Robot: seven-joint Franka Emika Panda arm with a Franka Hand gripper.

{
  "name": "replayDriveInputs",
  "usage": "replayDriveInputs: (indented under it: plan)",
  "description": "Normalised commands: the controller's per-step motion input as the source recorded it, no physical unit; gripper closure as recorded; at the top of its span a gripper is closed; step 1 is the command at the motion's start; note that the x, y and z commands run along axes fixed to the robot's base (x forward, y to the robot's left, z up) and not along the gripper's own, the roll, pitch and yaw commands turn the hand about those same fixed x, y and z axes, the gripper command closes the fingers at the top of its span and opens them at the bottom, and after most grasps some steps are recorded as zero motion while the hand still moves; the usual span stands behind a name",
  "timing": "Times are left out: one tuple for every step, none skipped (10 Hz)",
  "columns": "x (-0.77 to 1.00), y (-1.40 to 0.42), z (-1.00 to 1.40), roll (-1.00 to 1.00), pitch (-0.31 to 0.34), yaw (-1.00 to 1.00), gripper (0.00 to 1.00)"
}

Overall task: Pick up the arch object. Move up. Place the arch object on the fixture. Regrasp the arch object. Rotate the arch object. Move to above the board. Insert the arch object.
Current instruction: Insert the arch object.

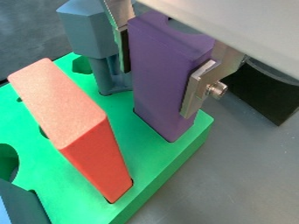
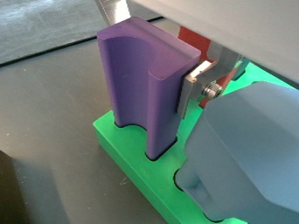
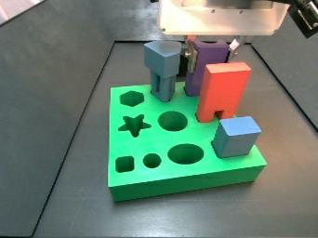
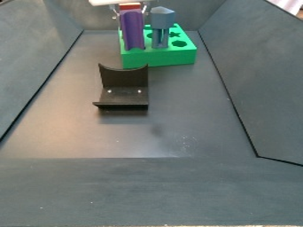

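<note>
In a wrist view the arch (image 1: 167,79) stands upright at the frame's centre, its foot already down in a slot of the board (image 1: 187,144), with a silver finger (image 1: 205,87) flat against its right face and the gripper (image 1: 152,61) closed narrowly on it; the red block (image 1: 76,118) leans at lower left and the grey post (image 1: 96,44) rises at upper left. In a wrist view from the opposite side the arch (image 2: 140,83) fills the centre, curved cut-out facing the camera, a finger (image 2: 198,87) pressed on its right edge, its base seated in the board (image 2: 128,157) at lower centre, and the post (image 2: 251,140) looms at right. In a side view the gripper (image 3: 205,51) sits at top centre over the arch (image 3: 211,74), which stands between the post (image 3: 162,65) and the red block (image 3: 224,88), beside a blue cube (image 3: 236,135) on the board (image 3: 174,181). In a side view from far off the arch (image 4: 133,27) is at upper centre on the board (image 4: 172,53), well apart from the fixture (image 4: 122,89) at mid-left. I judge the insertion is nearly done: press straight down, keep the arch vertical so it does not bind, then open the jaws only once it bottoms out, and lift clear without brushing the post.
</note>
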Motion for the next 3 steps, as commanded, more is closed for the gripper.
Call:
replayDriveInputs:
  plan:
    - [-0.25,-0.03,-0.37,-0.05,-0.437,0.0,1.0]
    - [-0.03,0.0,-0.11,-0.01,-0.104,0.0,1.0]
    - [0.0,0.0,0.0,0.0,0.0,0.0,1.0]
